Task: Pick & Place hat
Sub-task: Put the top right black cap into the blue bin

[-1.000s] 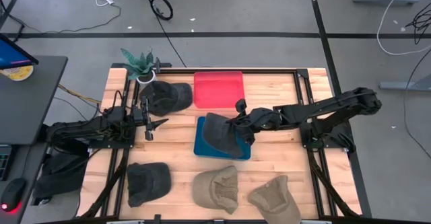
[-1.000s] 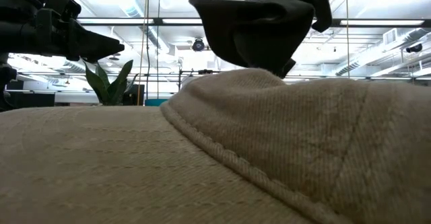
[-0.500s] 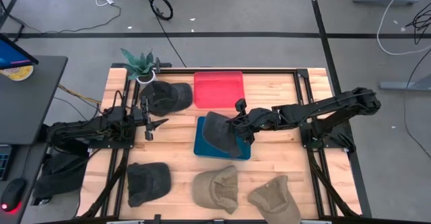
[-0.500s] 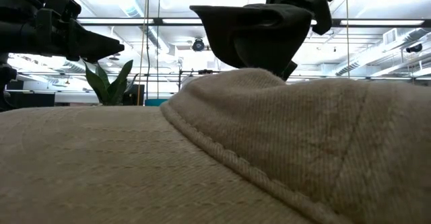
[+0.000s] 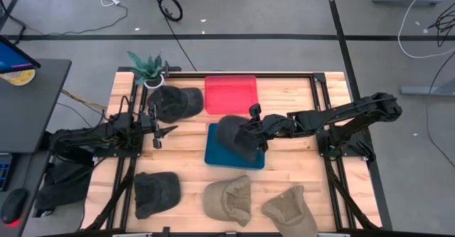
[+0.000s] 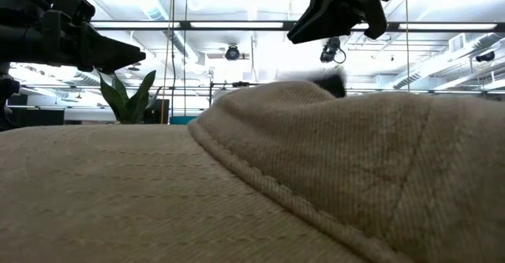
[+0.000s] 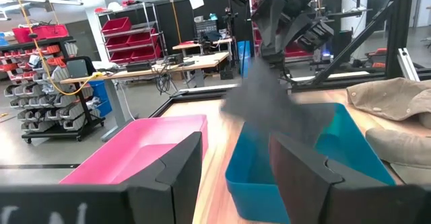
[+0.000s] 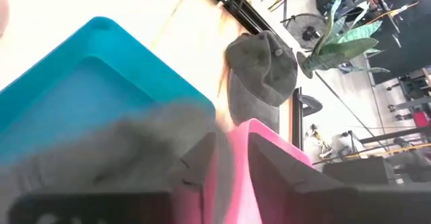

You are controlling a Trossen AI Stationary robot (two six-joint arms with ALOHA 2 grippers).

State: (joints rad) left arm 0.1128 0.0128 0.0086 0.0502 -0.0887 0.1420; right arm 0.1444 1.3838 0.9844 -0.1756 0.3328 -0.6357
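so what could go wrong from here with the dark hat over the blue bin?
1. The dark hat looks released, blurred mid-fall below the open right end effector. It sits toward the far right side of the blue bin, so it may drape over the rim.
2. The red bin stands just behind, so a bounce could land it there.
3. The left end effector waits nearby, left of the blue bin.
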